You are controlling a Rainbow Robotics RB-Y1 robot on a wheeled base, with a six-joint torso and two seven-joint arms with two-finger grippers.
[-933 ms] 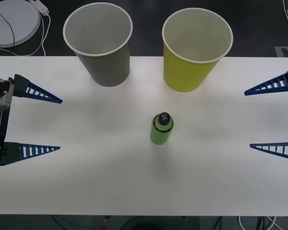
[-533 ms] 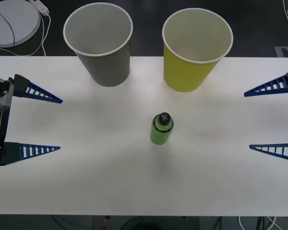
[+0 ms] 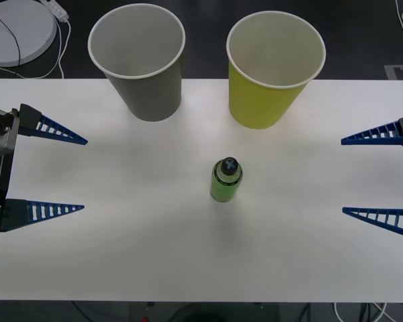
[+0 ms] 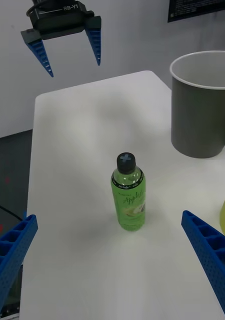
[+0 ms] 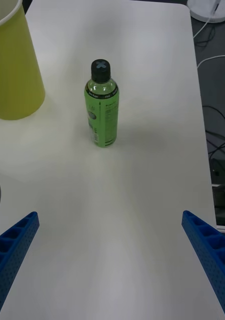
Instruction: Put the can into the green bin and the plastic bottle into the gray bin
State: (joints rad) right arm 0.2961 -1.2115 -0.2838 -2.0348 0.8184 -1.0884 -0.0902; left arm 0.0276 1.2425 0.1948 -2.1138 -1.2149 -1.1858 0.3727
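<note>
The plastic bottle (image 3: 226, 180) stands upright mid-table, full of green liquid with a black cap, also seen close up (image 4: 128, 192) (image 5: 102, 104). Behind it stand the gray bin (image 3: 146, 90) at back left and the green bin (image 3: 263, 100) at back right; both look empty from above. My left gripper (image 3: 84, 174) hangs open at the table's left side, well away from the bottle. My right gripper (image 3: 342, 176) is open at the right side, facing the bottle from a similar distance. Nothing sits between either pair of fingers. The can is out of view.
The white table (image 3: 121, 261) has bare room all around the bottle. Off the table at back left lies a white round disc (image 3: 17, 30) with a cable. Dark floor and loose cables show past the table's far edge.
My right gripper has shifted slightly toward the table's front edge and a little inward. The left gripper, bottle and both bins have not moved.
</note>
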